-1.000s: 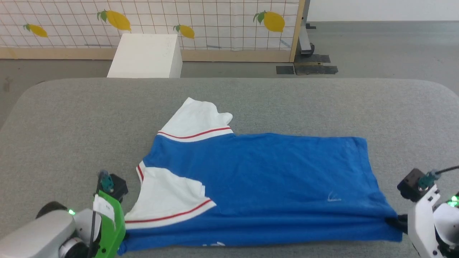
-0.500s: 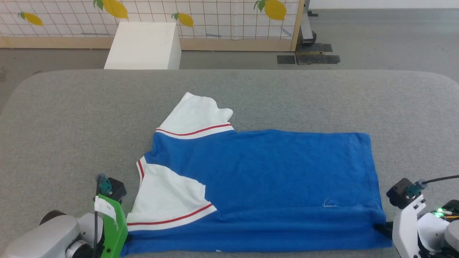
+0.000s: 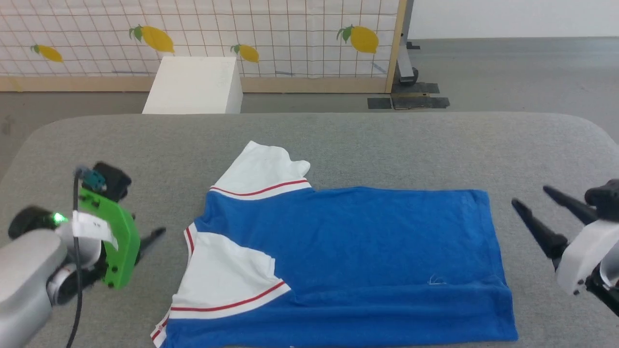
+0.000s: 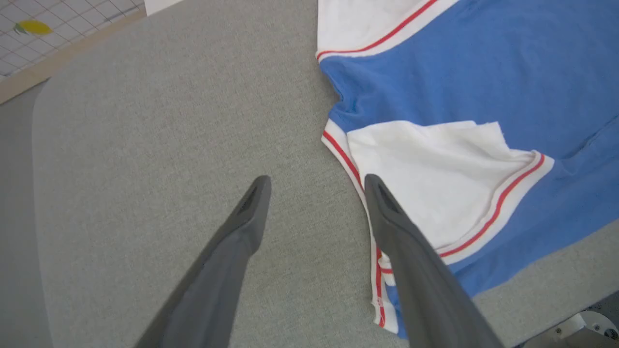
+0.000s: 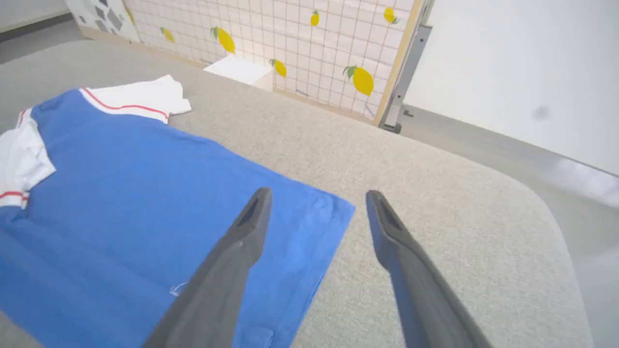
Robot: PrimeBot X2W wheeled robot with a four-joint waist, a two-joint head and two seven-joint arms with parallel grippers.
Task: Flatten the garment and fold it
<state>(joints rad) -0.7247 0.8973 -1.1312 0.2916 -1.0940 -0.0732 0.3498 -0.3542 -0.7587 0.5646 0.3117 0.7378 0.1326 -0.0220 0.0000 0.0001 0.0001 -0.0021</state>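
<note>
Broadly, the grey worktop (image 3: 338, 140) runs across the head view, and the shirt (image 3: 362, 241) lies on it from the centre down to 6 o'clock. The shirt is spread sideways, with its neck end toward 9 o'clock and its hem toward 3 o'clock. Its blue body is mostly flat, with a low ridge (image 3: 411, 292) running along the near side toward 5 o'clock.

The far sleeve (image 3: 263, 169) sticks out at 11 o'clock of the shirt. It is white with a red stripe, and its tip is rumpled. The near sleeve (image 3: 227, 275) is folded in over the blue body at 8 o'clock.

Beyond the worktop, at 11 o'clock, a white box (image 3: 193, 87) stands on the floor before a lemon-print panel (image 3: 290, 29).

The left tool (image 4: 314, 180) is at 9 o'clock of the shirt, just beside the neck end. Its fingers are spread wide and hold nothing. The right tool (image 3: 530, 195) is at 3 o'clock, near the hem but apart from it. It is also spread wide and empty, with its fingers pointing toward 10 o'clock.

A small white mark (image 3: 435, 279) shows on the blue at 5 o'clock.
</note>
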